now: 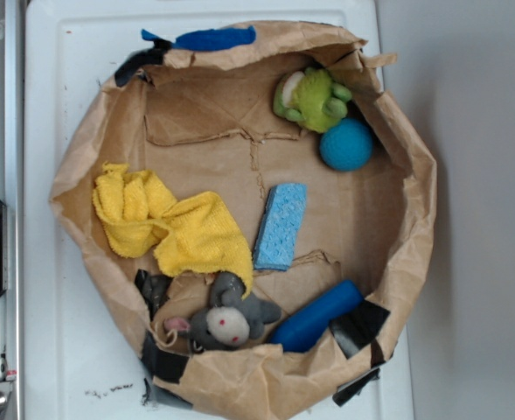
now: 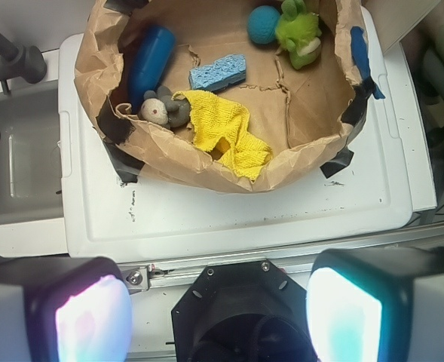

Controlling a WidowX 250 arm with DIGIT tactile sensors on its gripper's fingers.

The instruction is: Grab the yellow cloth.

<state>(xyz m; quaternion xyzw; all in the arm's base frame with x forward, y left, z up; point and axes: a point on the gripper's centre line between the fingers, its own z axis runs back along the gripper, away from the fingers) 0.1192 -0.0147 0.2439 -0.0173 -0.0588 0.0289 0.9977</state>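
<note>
Gripper (image 2: 222, 317) wide open, apparently empty — well apart from yellow cloth (image 2: 225, 132) in paper bag (image 2: 206, 170).

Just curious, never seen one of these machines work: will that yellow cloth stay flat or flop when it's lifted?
The yellow cloth will probably flop: it already lies crumpled in soft folds. Its terry-like texture suggests it is light and easy to grip. A trailing corner near the grey mouse toy might nudge it.
</note>
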